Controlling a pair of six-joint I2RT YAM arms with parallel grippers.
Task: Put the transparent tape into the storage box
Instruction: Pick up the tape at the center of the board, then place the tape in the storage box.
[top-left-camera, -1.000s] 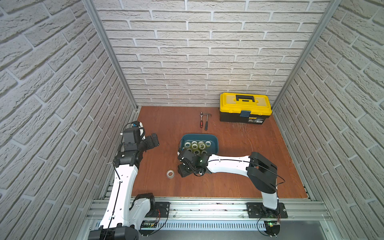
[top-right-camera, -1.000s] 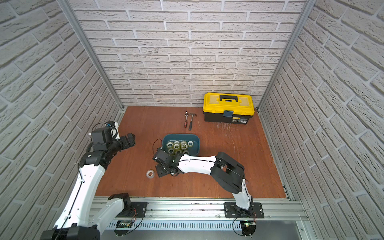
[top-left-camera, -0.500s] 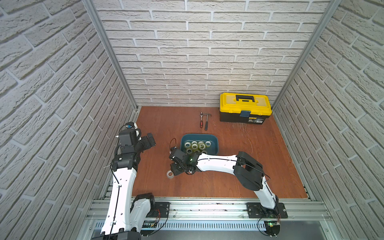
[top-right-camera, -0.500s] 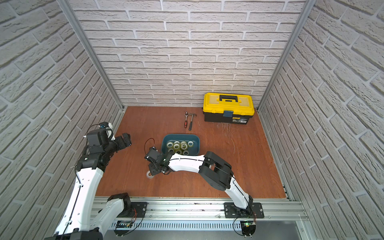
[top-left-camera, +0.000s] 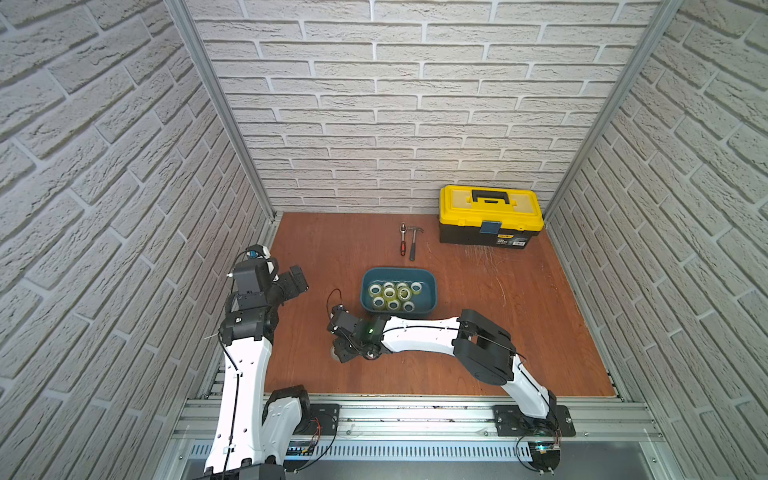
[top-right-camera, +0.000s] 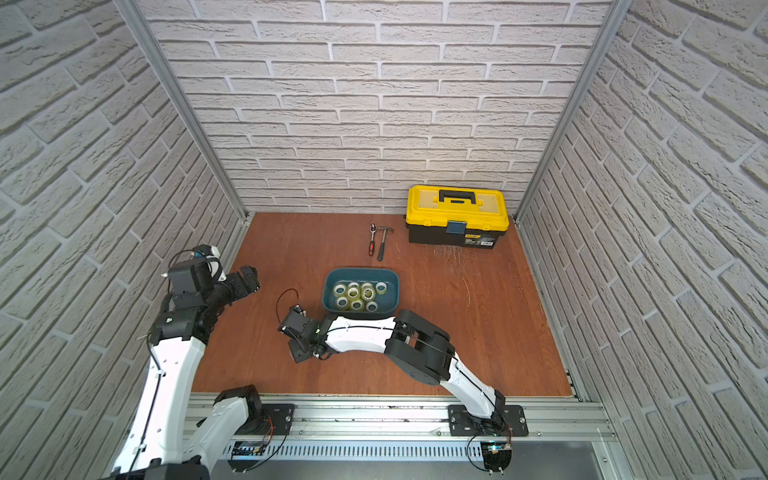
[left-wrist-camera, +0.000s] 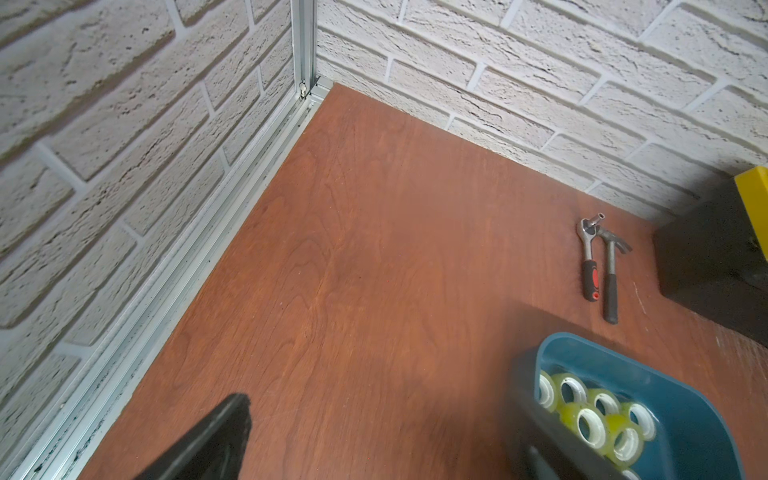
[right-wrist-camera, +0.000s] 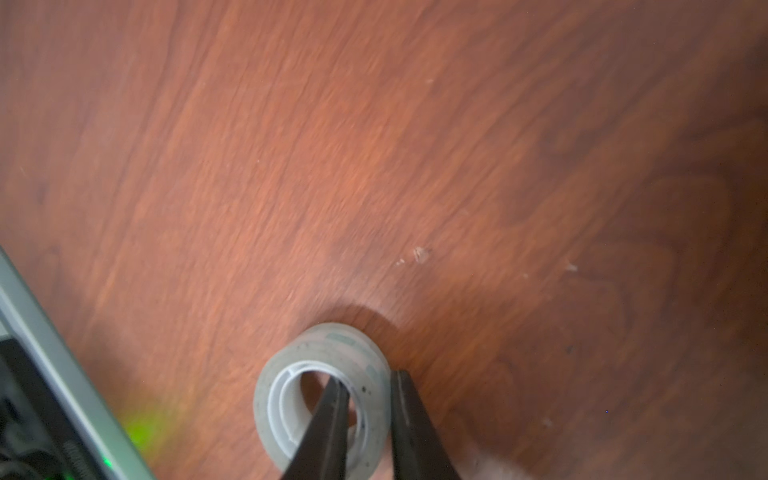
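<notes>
Right wrist cam | right tool (right-wrist-camera: 368, 378) clamped on the wall of the tape roll (right-wrist-camera: 340, 345), one finger through the hole | roll on tabletop (right-wrist-camera: 374, 166), near the box (top-left-camera: 398, 270) | probably light, stiff, slick: wall pinch looks right

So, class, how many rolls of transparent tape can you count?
10 rolls: nine in the storage box, one outside it pinched by the right gripper; others may hide underneath.

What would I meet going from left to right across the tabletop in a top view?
left end effector → transparent tape, pinched by the right end effector → storage box → yellow toolbox. The ratchet and hammer lie behind the box's span, so they are left out.
</notes>
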